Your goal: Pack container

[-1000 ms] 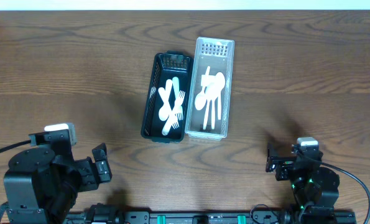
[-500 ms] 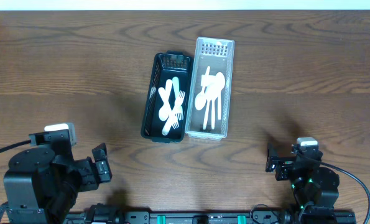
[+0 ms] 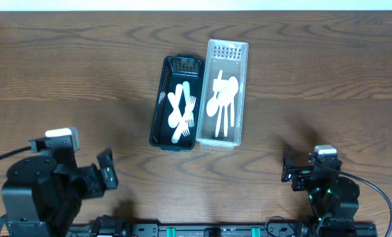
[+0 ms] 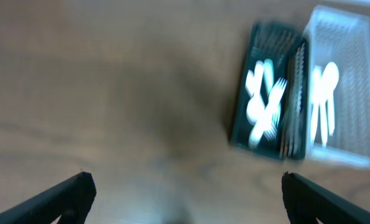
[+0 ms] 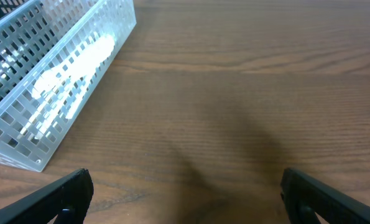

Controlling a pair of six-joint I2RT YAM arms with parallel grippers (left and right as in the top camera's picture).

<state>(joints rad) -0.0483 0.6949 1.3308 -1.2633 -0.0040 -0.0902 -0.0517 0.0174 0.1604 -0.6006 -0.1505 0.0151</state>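
Observation:
A black basket (image 3: 157, 112) and a clear white basket (image 3: 240, 79) stand side by side in the middle of the table, each with several white plastic utensils (image 3: 181, 112) (image 3: 223, 99) inside. My left gripper (image 3: 102, 172) is open and empty at the front left, well apart from the baskets. In the blurred left wrist view its fingers (image 4: 185, 199) are spread wide, with the black basket (image 4: 239, 121) and the clear basket (image 4: 352, 68) ahead. My right gripper (image 3: 289, 170) is open and empty at the front right. In its wrist view (image 5: 185, 199) the clear basket (image 5: 23, 134) lies to the left.
The wooden table (image 3: 64, 79) is bare around both baskets. The arm bases stand at the front edge (image 3: 196, 230).
The left arm has shifted slightly and its wrist view is motion-blurred. The right arm and the baskets have not moved.

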